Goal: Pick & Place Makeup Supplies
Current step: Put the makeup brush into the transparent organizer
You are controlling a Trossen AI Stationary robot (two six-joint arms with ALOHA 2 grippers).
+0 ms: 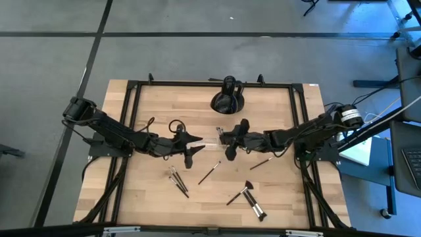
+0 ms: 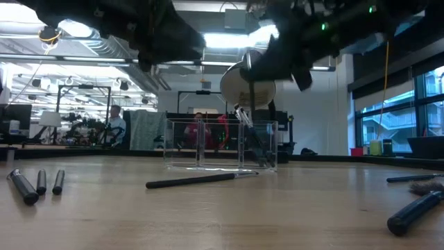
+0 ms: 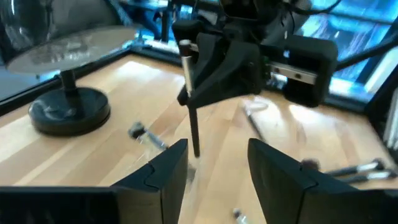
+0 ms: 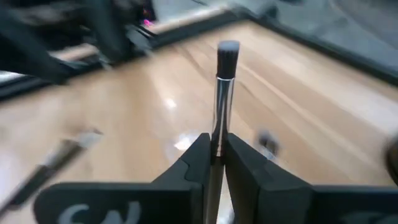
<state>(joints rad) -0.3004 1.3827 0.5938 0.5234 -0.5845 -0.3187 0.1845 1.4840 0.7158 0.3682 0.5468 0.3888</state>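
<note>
Pale wood table [image 1: 151,197] carrying two dark arms, listed left to right in the high view. Left gripper [image 1: 191,148]: just left of centre frame, fingers [image 3: 165,171] spread with bare tabletop between them, holding nothing. Clear organiser tray [image 1: 212,143]: centre frame, between the two grippers; in the low view it stands mid-frame as a glass-like box with compartments. Right gripper [image 1: 230,139]: just right of centre, beside the tray; its fingers [image 4: 196,162] are pressed onto an upright makeup brush [image 4: 224,93] with silver ferrule and dark bristle tip uppermost, the handle pinched between them. Black rounded object [image 1: 227,99]: upper centre, on a round base, well behind both grippers. Loose makeup brushes on the table: a cluster of three [image 1: 177,179] at lower left of centre; a single brush [image 1: 209,172] lying diagonally just below the tray; another single brush [image 1: 261,163] right of centre under the right arm; a fan-tipped brush [image 1: 241,193] and a thicker brush [image 1: 255,207] at lower right. Black frame rails [image 1: 131,112] border the table on both sides.
</note>
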